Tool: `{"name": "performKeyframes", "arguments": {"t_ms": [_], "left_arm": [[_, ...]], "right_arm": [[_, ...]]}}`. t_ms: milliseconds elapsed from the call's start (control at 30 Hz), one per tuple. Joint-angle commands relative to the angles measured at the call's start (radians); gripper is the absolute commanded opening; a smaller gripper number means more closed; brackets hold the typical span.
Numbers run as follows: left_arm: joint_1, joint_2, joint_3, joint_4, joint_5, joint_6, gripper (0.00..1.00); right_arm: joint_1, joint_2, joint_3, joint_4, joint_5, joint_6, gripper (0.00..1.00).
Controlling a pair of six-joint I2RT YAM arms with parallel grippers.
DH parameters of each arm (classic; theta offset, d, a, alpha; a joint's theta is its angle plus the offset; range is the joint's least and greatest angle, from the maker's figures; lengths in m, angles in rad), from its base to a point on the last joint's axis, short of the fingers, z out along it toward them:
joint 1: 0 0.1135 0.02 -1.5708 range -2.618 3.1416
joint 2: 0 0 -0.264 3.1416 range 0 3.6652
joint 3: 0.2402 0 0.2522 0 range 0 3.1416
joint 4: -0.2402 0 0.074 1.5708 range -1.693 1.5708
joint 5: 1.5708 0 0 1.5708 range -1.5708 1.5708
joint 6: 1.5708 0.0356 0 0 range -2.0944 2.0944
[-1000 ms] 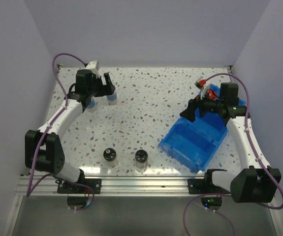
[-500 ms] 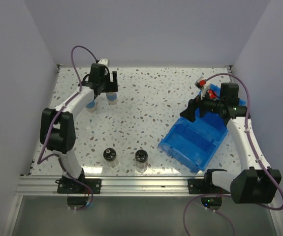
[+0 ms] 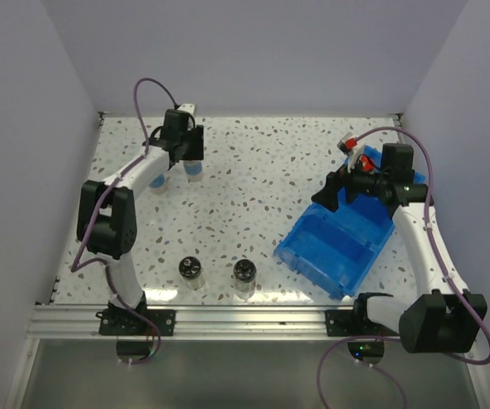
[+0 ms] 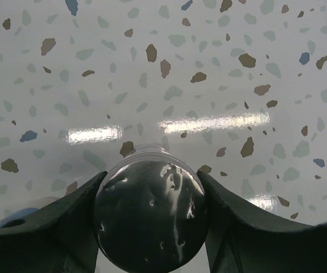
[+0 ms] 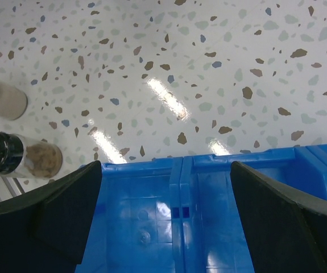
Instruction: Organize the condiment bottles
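In upper left of the top view, swings the left gripper [image 3: 190, 153] to the right, over the silver-capped jar [image 4: 150, 219]; folds the left arm [image 3: 134, 175] up steeper; closes the jaws, before wide, onto this jar.

open room across the middle of the tabletop [image 3: 262, 183]; a blue bin [image 3: 334, 247] blocks the right edge, one black-lidded jar [image 3: 192, 271] and a second black-lidded jar [image 3: 245, 273] stand by the near edge, and the left gripper [image 3: 190, 155] with its held jar [image 4: 149, 222] fills the far left corner.

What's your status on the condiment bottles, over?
Left gripper shut on silver-capped jar. Right gripper open over blue bin. Two black-lidded jars at near edge. No obstruction seen.
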Motion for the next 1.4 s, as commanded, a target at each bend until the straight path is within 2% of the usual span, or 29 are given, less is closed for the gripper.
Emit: {"name": "performKeyframes", "arguments": {"t_ms": [0,100,300,500,667,767,967,1133,1367], "left_arm": [[-0.028,-0.113,0.002,0.075,-0.008,0.054,0.0],[-0.079,-0.179,0.001,0.113,0.035,0.097,0.0],[-0.203,-0.244,0.0,0.197,0.24,0.08,0.0],[-0.361,-0.195,0.05,0.256,0.327,0.004,0.0],[-0.464,-0.105,0.161,0.285,0.35,-0.053,0.0],[-0.522,-0.043,0.245,0.285,0.347,-0.07,0.0],[-0.599,0.118,0.411,0.307,0.362,-0.111,0.0],[-0.65,0.245,0.492,0.313,0.374,-0.137,0.0],[-0.711,0.35,0.572,0.316,0.359,-0.147,0.0]], "right_arm": [[0.002,-0.04,0.003,0.007,-0.006,-0.017,0.99],[0.002,-0.053,0.005,0.006,0.006,-0.024,0.99],[0.001,-0.087,0.005,0.022,0.053,-0.01,0.98],[-0.019,-0.161,-0.038,0.169,0.38,0.174,0.99],[-0.039,-0.188,-0.035,0.231,0.685,0.268,0.99],[-0.044,-0.198,-0.032,0.245,0.777,0.295,0.99],[-0.05,-0.213,-0.033,0.262,0.851,0.331,0.99],[-0.05,-0.219,-0.027,0.277,1.06,0.395,0.99],[-0.05,-0.227,-0.032,0.283,1.097,0.418,0.99]]}}
